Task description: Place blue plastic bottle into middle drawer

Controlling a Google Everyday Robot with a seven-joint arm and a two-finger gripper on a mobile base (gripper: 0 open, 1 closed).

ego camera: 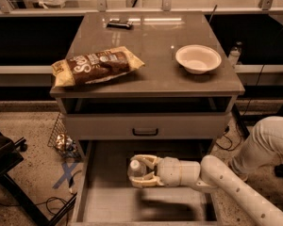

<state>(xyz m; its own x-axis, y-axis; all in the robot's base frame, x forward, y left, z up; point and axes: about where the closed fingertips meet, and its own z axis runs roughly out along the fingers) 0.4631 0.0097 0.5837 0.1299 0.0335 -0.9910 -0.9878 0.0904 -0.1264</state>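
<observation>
Nearest, at 6 o'clock: middle drawer point(108, 204) pulled open, front edge cut off. Over its floor, gripper point(133, 171), arm cut off at 4 o'clock, fingers clamped around blue plastic bottle point(137, 168), seemingly roughly upright, label hidden. Toward 12: drawer front point(179, 126), then chip bag point(96, 66) and bowl point(198, 59) on tabletop point(155, 41).

Worktop point(151, 34), upper frame: snack bag point(96, 66) left, bowl point(198, 59) right. Lower centre: middle drawer point(108, 206) open; gripper point(133, 172) over its floor, blue plastic bottle point(136, 168) between the jaws.
</observation>
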